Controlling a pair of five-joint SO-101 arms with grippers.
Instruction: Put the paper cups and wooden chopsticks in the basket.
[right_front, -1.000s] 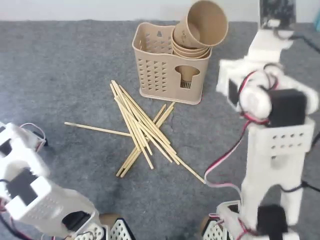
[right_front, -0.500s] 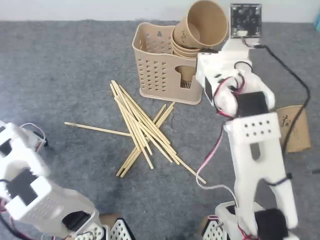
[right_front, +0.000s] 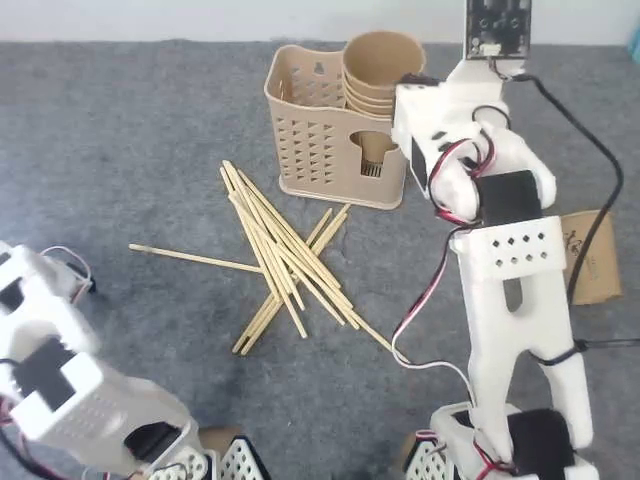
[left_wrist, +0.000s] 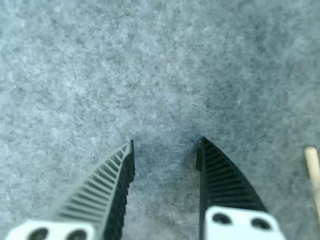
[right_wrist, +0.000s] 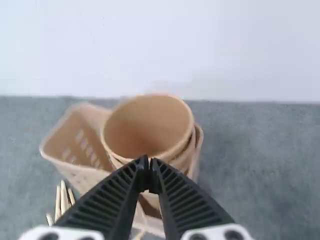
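A beige slotted basket (right_front: 322, 130) stands at the back of the grey carpet, with a stack of paper cups (right_front: 381, 68) upright in its right side. Several wooden chopsticks (right_front: 285, 258) lie crossed in a pile in front of it. My right arm (right_front: 470, 150) leans over the basket's right side. In the right wrist view my right gripper (right_wrist: 148, 161) is shut, its tips at the near rim of the top cup (right_wrist: 147, 125). My left gripper (left_wrist: 165, 147) hangs open over bare carpet at the front left, with one chopstick end (left_wrist: 313, 170) beside it.
A brown paper piece (right_front: 592, 255) lies on the carpet to the right of my right arm. My left arm's white body (right_front: 60, 390) fills the front left corner. A white wall runs behind the basket.
My right arm swung left to the basket. The top cup, which leaned tilted out of the stack, now sits upright in it. The left arm has not moved.
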